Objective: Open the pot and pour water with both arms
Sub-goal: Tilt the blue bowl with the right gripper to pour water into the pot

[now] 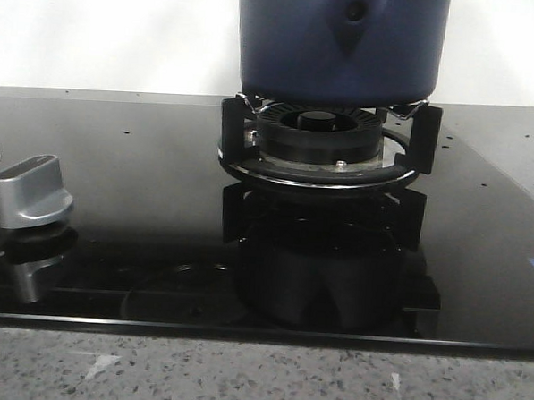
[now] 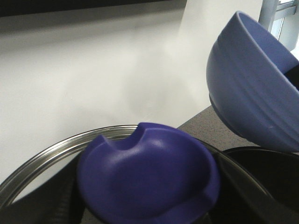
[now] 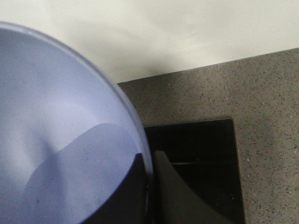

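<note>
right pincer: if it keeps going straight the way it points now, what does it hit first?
Probably the light blue bowl, already against the finger. Beyond that, the black cooktop glass; depth unclear.

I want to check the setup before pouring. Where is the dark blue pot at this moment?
In the front view, the pot sits on the burner's black supports, right of centre on the black glass stovetop. The silver knob lies at the far left.

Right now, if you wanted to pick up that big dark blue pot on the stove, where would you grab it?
Probably by the pointed handle mount on the pot, coming from the front: its straight matte sides give fingers no other hold. The top is out of view.
</note>
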{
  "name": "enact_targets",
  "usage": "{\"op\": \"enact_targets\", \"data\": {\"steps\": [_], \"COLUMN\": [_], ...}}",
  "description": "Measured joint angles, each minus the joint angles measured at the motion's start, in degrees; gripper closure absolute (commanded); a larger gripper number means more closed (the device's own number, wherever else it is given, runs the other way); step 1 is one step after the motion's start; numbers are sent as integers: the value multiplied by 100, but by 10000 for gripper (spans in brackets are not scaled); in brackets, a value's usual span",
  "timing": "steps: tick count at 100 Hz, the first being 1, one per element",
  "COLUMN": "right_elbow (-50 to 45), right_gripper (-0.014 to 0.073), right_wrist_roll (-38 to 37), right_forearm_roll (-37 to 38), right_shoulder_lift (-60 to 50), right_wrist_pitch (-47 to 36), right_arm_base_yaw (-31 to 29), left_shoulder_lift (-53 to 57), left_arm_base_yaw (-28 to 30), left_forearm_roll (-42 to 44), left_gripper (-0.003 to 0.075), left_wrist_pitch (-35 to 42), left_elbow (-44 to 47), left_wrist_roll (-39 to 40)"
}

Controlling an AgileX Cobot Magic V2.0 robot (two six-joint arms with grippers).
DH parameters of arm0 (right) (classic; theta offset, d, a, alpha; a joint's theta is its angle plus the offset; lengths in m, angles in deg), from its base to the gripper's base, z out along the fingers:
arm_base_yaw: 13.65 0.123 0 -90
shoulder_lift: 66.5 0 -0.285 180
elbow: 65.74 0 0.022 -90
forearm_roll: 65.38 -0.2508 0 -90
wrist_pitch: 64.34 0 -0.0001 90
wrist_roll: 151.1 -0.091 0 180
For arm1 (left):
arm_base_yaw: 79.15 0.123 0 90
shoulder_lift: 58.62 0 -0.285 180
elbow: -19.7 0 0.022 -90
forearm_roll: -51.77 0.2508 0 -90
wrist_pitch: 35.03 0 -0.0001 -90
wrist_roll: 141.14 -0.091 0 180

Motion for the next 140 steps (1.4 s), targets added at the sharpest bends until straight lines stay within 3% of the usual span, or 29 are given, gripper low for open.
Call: {"op": "enact_targets", "data": {"steps": [32,104,140], "right_elbow": [0,0,0], "right_gripper": [666,666,666], "right_wrist_roll": [0,0,526], "right_forearm_roll": [9,9,21], "right_shoulder_lift": [0,0,7], "right_wrist_pitch": [0,-232,-765], "right_arm_base_yaw": [0,33,368], "left_shoulder_lift": [0,0,0], "left_arm_base_yaw": [0,0,0], "left_forearm_roll": [0,-40,-49], "left_gripper": [327,328,332], "left_wrist_pitch": [12,468,477], "left_elbow": [0,0,0], "left_wrist_roll": [0,0,0]}}
